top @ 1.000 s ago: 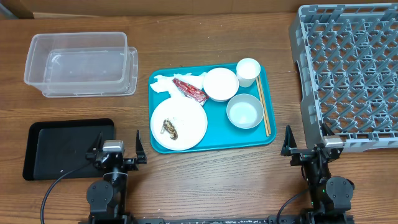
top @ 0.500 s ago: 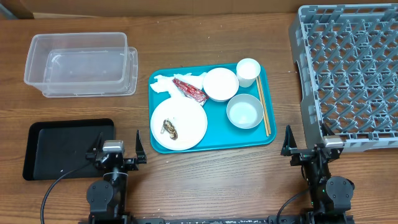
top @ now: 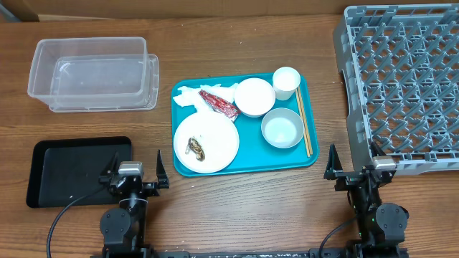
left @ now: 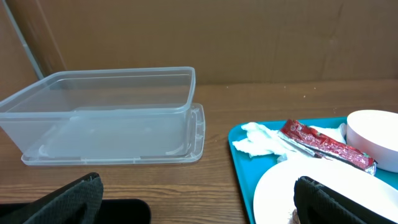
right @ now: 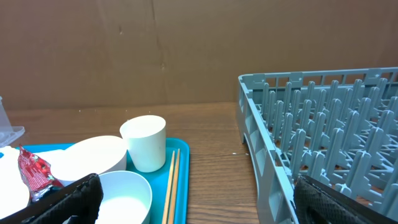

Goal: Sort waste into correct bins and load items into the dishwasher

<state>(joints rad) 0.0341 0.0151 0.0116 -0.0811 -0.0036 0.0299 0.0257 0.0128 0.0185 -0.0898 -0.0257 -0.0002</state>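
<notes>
- Overhead: your left gripper (top: pixel 136 168) has its fingers spread wide and holds nothing. The right gripper (top: pixel 353 166) is spread and empty too. Both sit at the near table edge.
- Overhead: the teal tray (top: pixel 247 154) lies at 2 o'clock from the left gripper and 10 o'clock from the right.
- Overhead: on it, the plate (top: pixel 215 140) carries the food scrap (top: pixel 195 148). The napkin (top: pixel 186 97) and red wrapper (top: pixel 218 104) are at the far left corner.
- Overhead: the far bowl (top: pixel 254 97), near bowl (top: pixel 282 129) and cup (top: pixel 285 82) stand to the right, with the chopsticks (top: pixel 304 129) along the tray's right edge.
- Overhead: the black tray (top: pixel 72 172) lies just beside the left gripper at 9 o'clock, and the clear tub (top: pixel 93 79) at 11 o'clock.
- Overhead: the dish rack (top: pixel 401 79) runs from 12 to 2 o'clock of the right gripper, its near corner under the right finger. Bare wood separates it from the teal tray.
- Left wrist: the fingertips (left: pixel 74 198) sit far apart with open wood between them. The tub is at 11 o'clock and the wrapper at 1 o'clock.
- Right wrist: the fingertips (right: pixel 62 202) are parted. The cup is at 11 o'clock and the rack wall at 2 o'clock, with a clear strip of wood at 12.
</notes>
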